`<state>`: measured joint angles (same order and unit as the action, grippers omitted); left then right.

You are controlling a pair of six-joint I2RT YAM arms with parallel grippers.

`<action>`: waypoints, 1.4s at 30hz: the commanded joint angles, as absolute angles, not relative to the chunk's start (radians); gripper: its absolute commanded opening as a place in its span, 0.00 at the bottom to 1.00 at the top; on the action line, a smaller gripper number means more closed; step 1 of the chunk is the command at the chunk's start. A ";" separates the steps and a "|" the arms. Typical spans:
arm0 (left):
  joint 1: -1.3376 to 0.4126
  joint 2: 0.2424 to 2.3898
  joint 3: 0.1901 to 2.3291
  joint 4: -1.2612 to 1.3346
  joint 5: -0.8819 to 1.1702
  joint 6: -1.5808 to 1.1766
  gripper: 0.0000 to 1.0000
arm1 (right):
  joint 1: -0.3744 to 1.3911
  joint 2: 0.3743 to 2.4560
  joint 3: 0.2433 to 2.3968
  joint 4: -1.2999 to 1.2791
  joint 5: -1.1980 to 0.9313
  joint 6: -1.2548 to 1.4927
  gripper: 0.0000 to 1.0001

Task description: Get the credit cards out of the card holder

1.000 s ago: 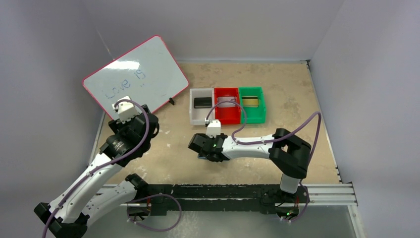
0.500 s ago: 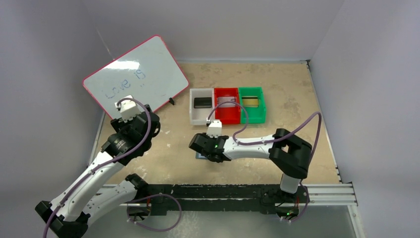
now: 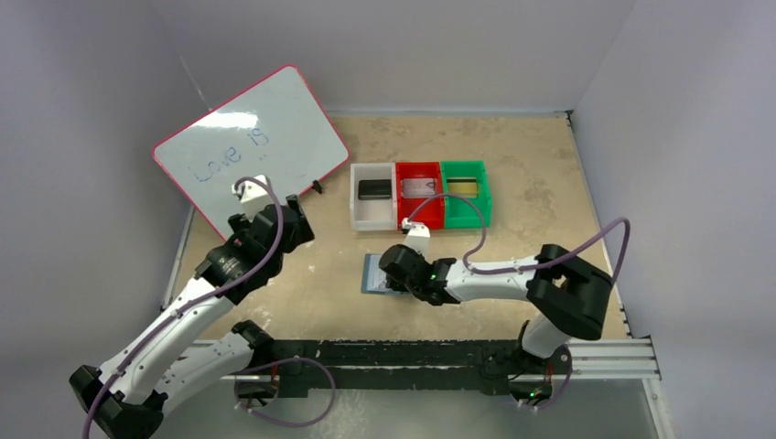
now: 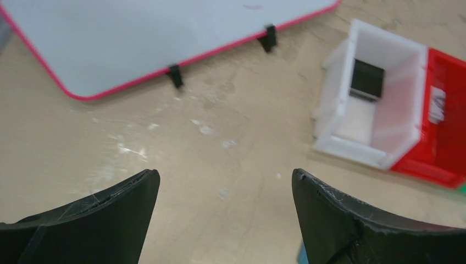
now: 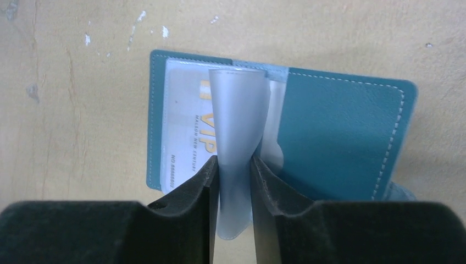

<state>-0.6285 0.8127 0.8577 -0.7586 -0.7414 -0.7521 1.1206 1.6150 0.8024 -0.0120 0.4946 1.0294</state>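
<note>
Pinching with the right tool (image 5: 233, 170) the pale inner sleeve (image 5: 237, 110) of the card holder (image 5: 340, 137) spread open on the tabletop (image 5: 82, 82), VIP card (image 5: 184, 126) showing. Holding left tool (image 4: 225, 173) released, well apart.

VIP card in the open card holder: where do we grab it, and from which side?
Likely its long edge by the fold, coming from above on the fold side. The VIP card lies flat in the card holder, whose rim frames its outer edges. The right gripper pinches the clear flap upright there, hiding that edge, so the pocket mouth is unconfirmed.
</note>
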 commanded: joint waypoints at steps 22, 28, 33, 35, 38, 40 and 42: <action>-0.803 1.228 0.740 -0.125 -0.079 -0.864 0.87 | 0.903 1.435 0.314 0.707 0.125 1.166 0.26; -0.822 1.298 0.727 0.018 -0.080 -0.952 0.86 | 0.885 1.436 0.239 0.812 0.104 1.243 0.29; -0.827 1.399 0.747 0.122 -0.036 -1.033 0.82 | 0.885 1.456 0.230 0.843 0.100 1.275 0.29; -0.828 1.424 0.745 0.145 -0.033 -1.048 0.81 | 0.885 1.475 0.221 0.874 0.095 1.292 0.28; -0.831 1.449 0.737 0.156 -0.030 -1.060 0.79 | 0.884 1.500 0.199 0.927 0.087 1.326 0.28; -0.836 1.461 0.727 0.167 -0.024 -1.074 0.77 | 0.884 1.512 0.186 0.955 0.082 1.341 0.28; -0.840 1.472 0.712 0.190 -0.015 -1.094 0.74 | 0.885 1.526 0.174 0.974 0.080 1.357 0.28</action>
<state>-0.8276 1.4609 0.7067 0.0887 -0.0395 -1.0401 0.8879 1.5002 0.2035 0.9054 0.0902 1.3071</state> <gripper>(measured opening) 0.769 0.280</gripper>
